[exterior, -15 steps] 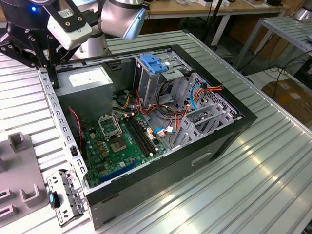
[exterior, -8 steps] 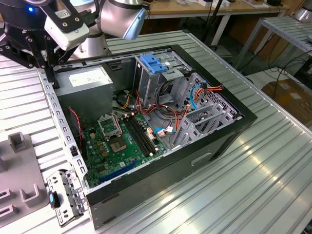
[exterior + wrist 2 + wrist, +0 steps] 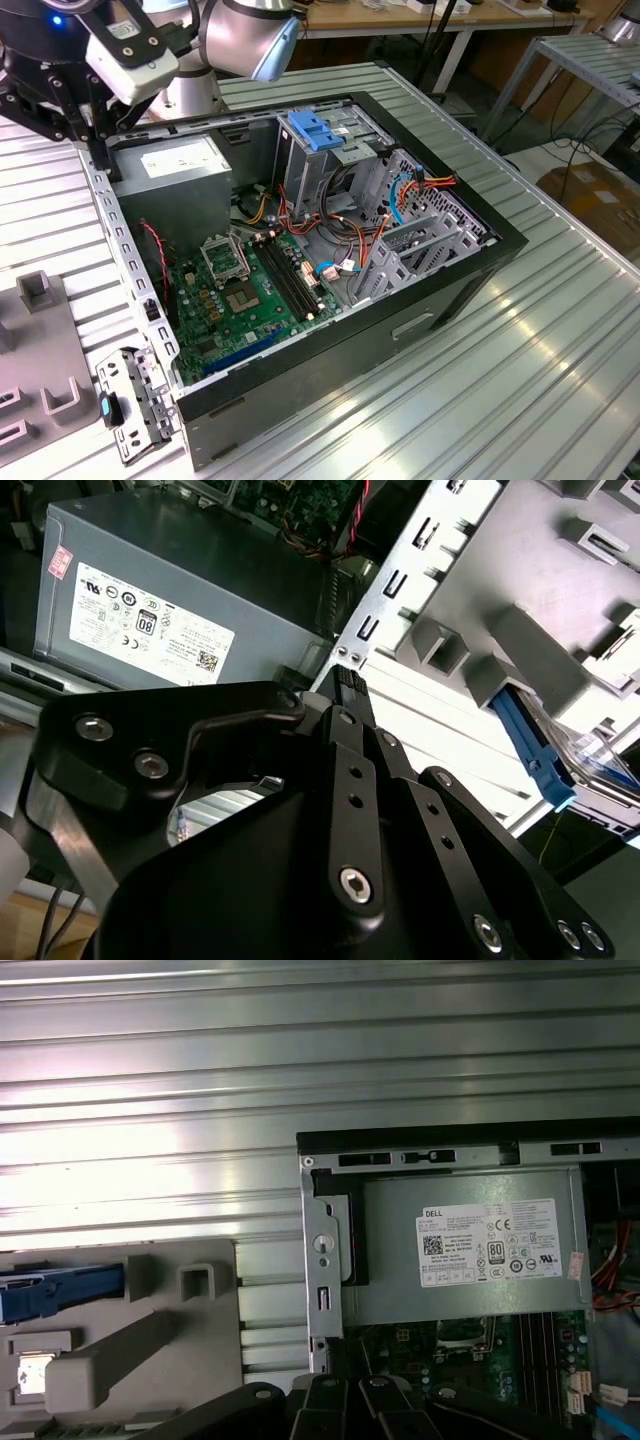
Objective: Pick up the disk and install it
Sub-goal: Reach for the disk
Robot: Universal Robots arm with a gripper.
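Black pincer (image 3: 348, 680) linkage is nearest in the second wrist view. It's together, and nothing shows clamped in it. Beyond it the silver-grey metal disk with blue plastic rails (image 3: 545, 752) sits in a grey moulded fixture (image 3: 530, 570), probably staged there for pickup and not yet grasped.

First wrist view: the fixture lies on the ribbed metal desk (image 3: 200, 1080), just beside the open black computer case (image 3: 400, 1142) with its grey power-supply box (image 3: 400, 1260).

Exterior view: the silver robot arm (image 3: 240, 35) is at upper left over the case corner. A grey metal drive cage with a blue plastic piece on top stands exposed inside, likely the install bay.
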